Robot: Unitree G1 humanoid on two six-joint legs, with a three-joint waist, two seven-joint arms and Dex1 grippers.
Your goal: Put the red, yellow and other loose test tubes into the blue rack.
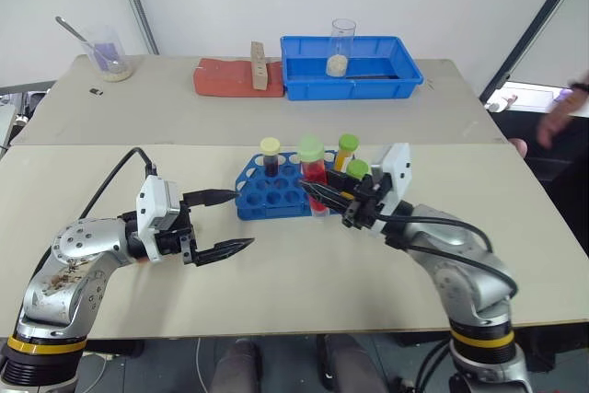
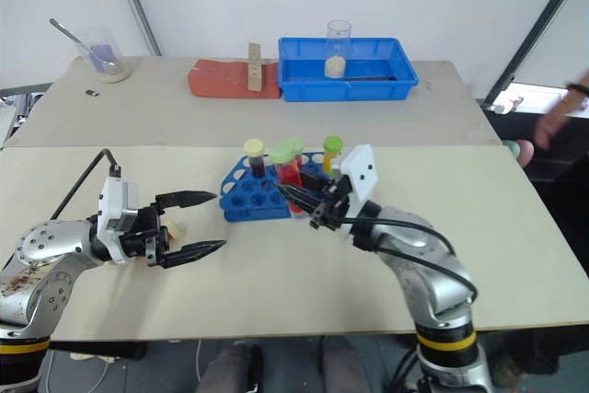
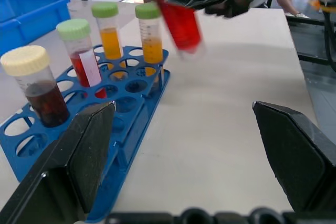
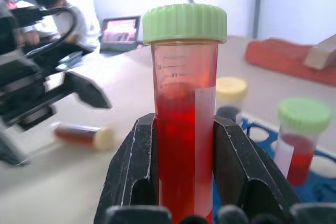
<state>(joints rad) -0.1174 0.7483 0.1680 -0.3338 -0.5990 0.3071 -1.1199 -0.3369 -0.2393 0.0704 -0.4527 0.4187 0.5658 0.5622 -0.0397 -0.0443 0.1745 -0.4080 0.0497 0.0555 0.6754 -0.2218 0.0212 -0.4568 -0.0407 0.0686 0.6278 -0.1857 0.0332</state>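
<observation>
Mid-frame, the right gripper clamps a red tube beside the blue rack, needing an empty hole next; the left gripper gapes, empty.

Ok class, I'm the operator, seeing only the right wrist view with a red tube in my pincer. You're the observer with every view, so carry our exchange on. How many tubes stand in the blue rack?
Observer: Four stand in the blue rack: a cream-capped dark tube, a green-capped red tube and two green-capped orange tubes.
Operator: Is the left pincer free?
Observer: Yes. The left pincer is open and empty, just off the rack's end on the robot's left.
Operator: Anything on the far table I can't see?
Observer: A blue bin with a clear beaker standing in it.
</observation>
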